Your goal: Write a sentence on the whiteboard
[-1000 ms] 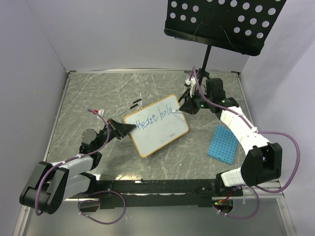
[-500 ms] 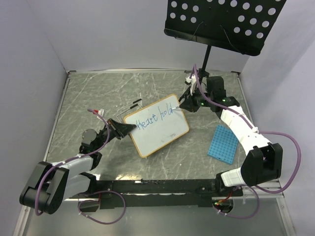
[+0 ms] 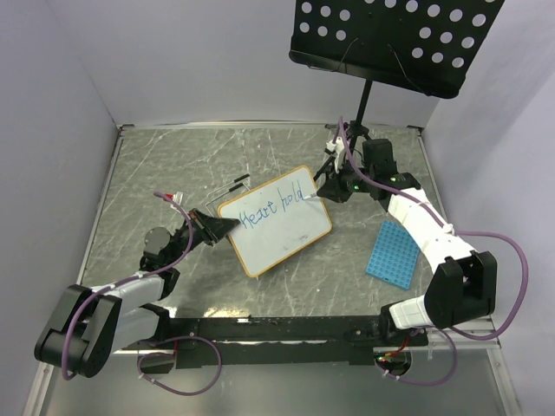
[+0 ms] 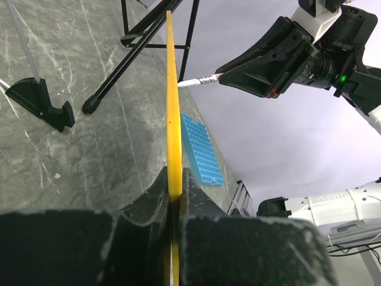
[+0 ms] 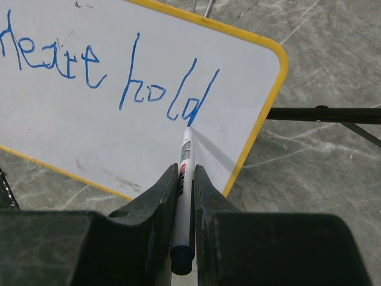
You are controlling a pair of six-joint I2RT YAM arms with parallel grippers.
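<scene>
the whiteboard sits near the middle of the grey marbled table, turned so that its long sides run diagonally in the top view. its frame reads yellow-orange in both wrist views.

left gripper: fingers pressed together on the near-left edge of the whiteboard. the left wrist view shows the board edge-on, with the yellow frame pinched between the two black fingers.

right gripper: fingers pinched on a white whiteboard marker, which runs along the gap between them. the dark rear end of the marker points toward the camera, and the tip points at the board. the barrel carries small red and black print, too small to read.

the sentence is in blue marker, in slanted handwriting on one line along the upper part of the board. it reads roughly "heart hold"; the last letters of the first word are unclear. the marker tip meets the board at the foot of the final "d", close to the board's rounded right corner.

a blue square grid tray lies flat on the table to the right of the whiteboard, apart from it and beside the right arm. a black perforated music-stand panel stands at the back, right of centre, with its tripod legs on the table behind the right gripper.
</scene>
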